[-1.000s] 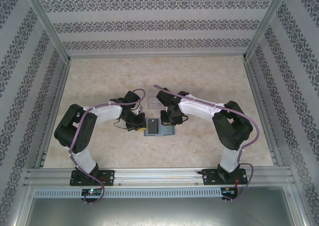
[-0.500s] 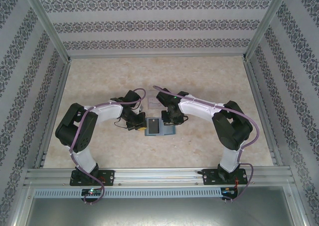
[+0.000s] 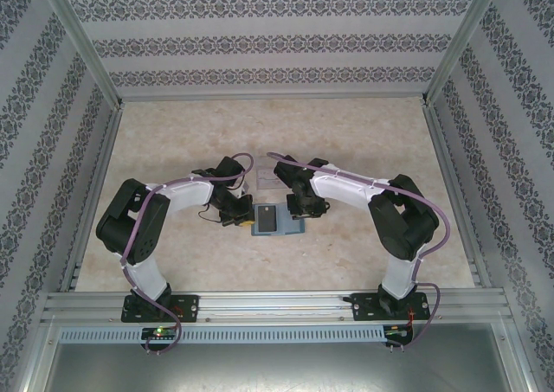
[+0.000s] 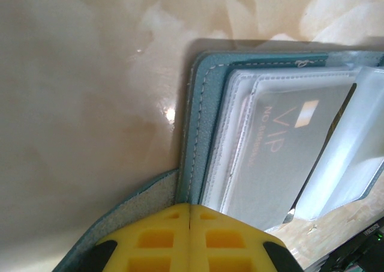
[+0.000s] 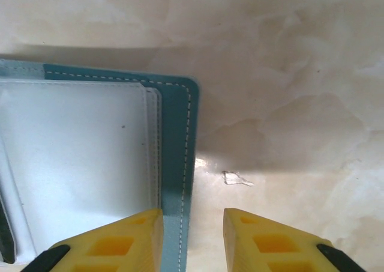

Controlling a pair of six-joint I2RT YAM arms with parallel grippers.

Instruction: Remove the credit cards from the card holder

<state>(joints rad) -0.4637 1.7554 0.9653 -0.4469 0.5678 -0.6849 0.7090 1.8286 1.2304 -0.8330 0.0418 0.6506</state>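
Note:
The teal card holder lies open on the table between both arms. A dark grey card marked VIP sits in the clear pockets of its left half. My left gripper is shut at the holder's left edge, and a suede flap runs under its fingers. My right gripper is open astride the holder's right edge. One of its fingers is over a pale whitish pocket face, the other over bare table, and nothing is between them.
A clear plastic tray stands just behind the holder, between the two wrists. Aluminium frame rails and patterned walls enclose the marbled table. Free surface lies to the far left, far right and back.
My right gripper's jaws have parted from almost shut to open, at the holder's right edge. The left gripper and the holder have stayed in place.

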